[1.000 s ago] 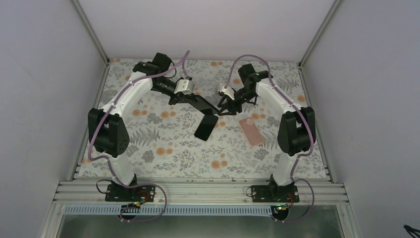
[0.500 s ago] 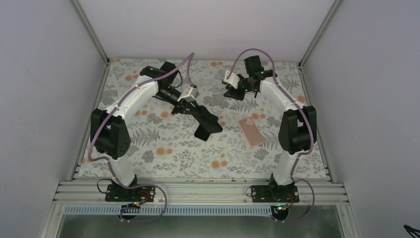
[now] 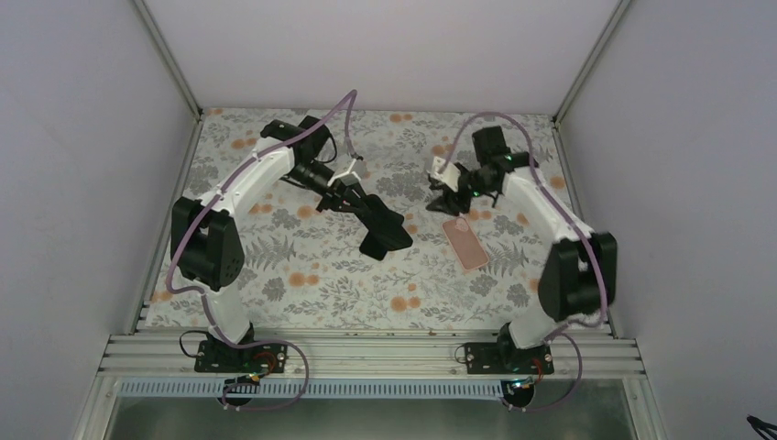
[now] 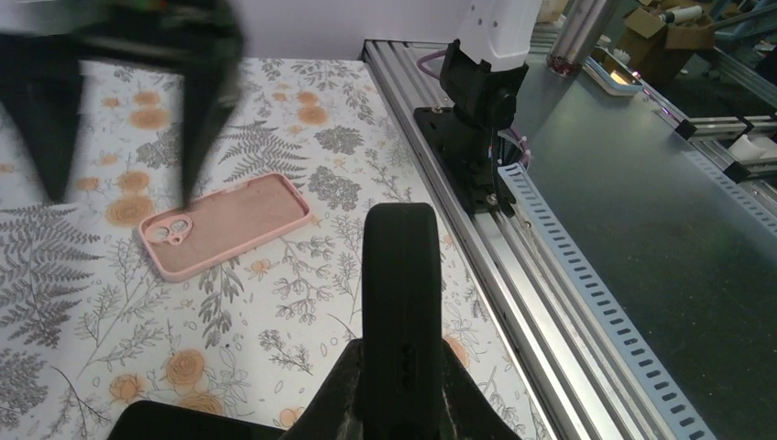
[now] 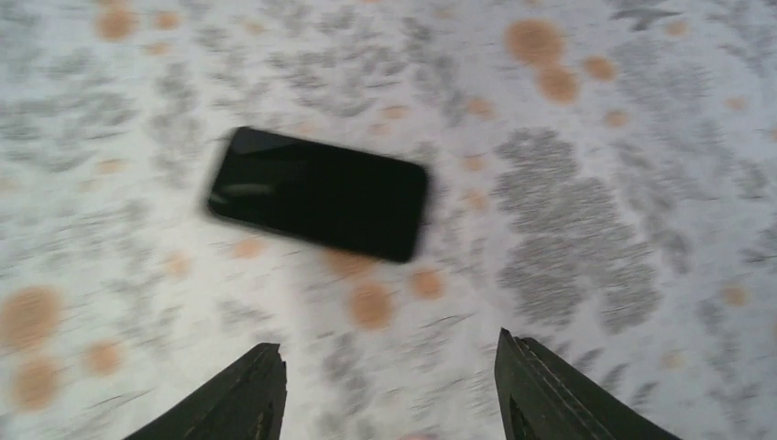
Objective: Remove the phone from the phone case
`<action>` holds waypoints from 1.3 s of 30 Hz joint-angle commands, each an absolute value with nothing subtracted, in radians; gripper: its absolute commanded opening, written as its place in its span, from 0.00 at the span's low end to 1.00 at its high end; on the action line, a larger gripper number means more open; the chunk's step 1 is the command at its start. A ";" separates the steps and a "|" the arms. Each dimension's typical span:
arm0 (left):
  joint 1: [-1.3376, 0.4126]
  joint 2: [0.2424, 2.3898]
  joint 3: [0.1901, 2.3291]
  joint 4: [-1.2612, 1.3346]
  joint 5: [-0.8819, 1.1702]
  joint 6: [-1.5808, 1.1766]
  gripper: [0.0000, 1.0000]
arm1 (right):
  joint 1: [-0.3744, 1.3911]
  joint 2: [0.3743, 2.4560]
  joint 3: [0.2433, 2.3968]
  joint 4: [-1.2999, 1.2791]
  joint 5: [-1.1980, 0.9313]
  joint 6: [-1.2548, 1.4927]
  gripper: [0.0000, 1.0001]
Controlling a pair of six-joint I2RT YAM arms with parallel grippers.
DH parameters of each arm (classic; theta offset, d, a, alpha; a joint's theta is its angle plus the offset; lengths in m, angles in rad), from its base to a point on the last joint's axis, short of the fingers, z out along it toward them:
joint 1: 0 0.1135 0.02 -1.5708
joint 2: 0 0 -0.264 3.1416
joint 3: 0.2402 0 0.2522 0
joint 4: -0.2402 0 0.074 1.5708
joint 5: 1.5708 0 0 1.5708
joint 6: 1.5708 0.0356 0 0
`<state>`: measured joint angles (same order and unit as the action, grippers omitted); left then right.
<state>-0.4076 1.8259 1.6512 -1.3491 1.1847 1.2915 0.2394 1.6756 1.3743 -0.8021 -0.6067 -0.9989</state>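
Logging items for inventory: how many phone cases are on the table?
1. The pink phone case lies empty on the floral table, right of the black phone. None appears hidden.

Robot lab cell — white panel walls (image 3: pixel 73 137), aluminium rails (image 3: pixel 366 353), floral tabletop (image 3: pixel 321 293)

You have two arms to watch, the left arm (image 3: pixel 247 179) and the right arm (image 3: pixel 541 202), each made of glossy white shell links between matte black joint housings, mounted on a black bolted base block (image 3: pixel 223 353). A lilac cable (image 3: pixel 344 105) loops loosely along each, and the right gripper (image 5: pixel 387 341) ends in plain tapered black fingers (image 5: pixel 252 394).
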 commanded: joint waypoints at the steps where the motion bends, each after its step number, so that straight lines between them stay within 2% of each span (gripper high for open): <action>1: -0.406 1.814 1.723 -1.357 1.264 1.306 0.02 | 0.237 1.444 1.200 -0.939 -0.784 -1.043 0.62; 5: -0.406 1.842 1.753 -1.357 1.259 1.300 0.02 | 0.313 1.327 1.108 -0.888 -0.798 -0.935 0.64; 9: -0.407 1.860 1.761 -1.357 1.261 1.288 0.02 | 0.418 1.312 1.091 -0.839 -0.763 -0.845 0.65; 12: -0.406 1.856 1.755 -1.358 1.254 1.289 0.02 | 0.432 1.321 1.093 -0.811 -0.748 -0.815 0.65; 24: -0.407 1.816 1.708 -1.358 1.263 1.305 0.02 | 0.418 1.342 1.071 -0.744 -0.656 -0.824 0.59; 39: -0.449 1.764 1.647 -1.359 1.273 1.321 0.02 | 0.261 1.467 1.186 -0.757 -0.625 -1.005 0.50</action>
